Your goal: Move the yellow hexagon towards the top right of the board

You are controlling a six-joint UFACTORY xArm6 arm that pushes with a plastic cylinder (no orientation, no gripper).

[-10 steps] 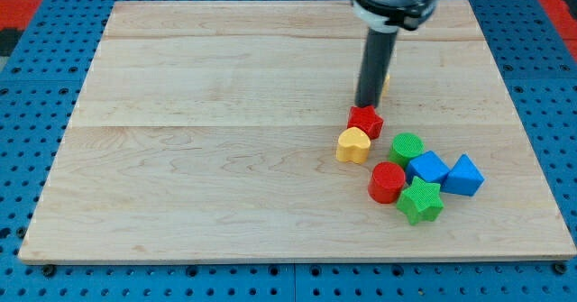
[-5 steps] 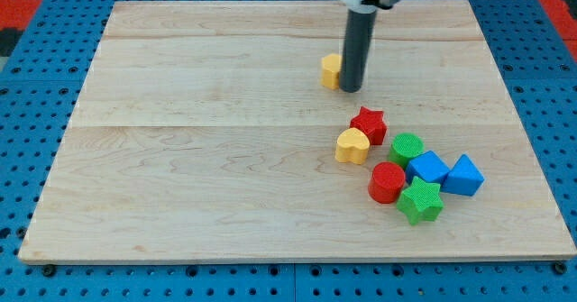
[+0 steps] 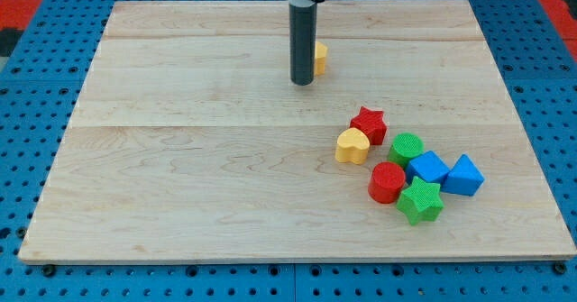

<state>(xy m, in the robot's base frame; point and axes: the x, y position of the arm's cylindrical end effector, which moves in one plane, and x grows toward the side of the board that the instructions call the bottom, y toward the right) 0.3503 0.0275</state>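
Note:
The yellow hexagon (image 3: 319, 58) sits on the upper middle of the wooden board (image 3: 180, 158), partly hidden behind my dark rod. My tip (image 3: 302, 82) rests on the board just left of and slightly below the hexagon, touching or nearly touching it. The rod rises from the tip to the view's top edge.
A cluster lies at the right, below the tip: a red star (image 3: 368, 123), a yellow heart (image 3: 353, 145), a green cylinder (image 3: 407, 147), a red cylinder (image 3: 388, 182), a green star (image 3: 420, 200), and two blue blocks (image 3: 427, 168) (image 3: 463, 176).
My tip has moved left and up the board, passing from the hexagon's right side to its left side. The hexagon shifted slightly up and left. The cluster has not moved.

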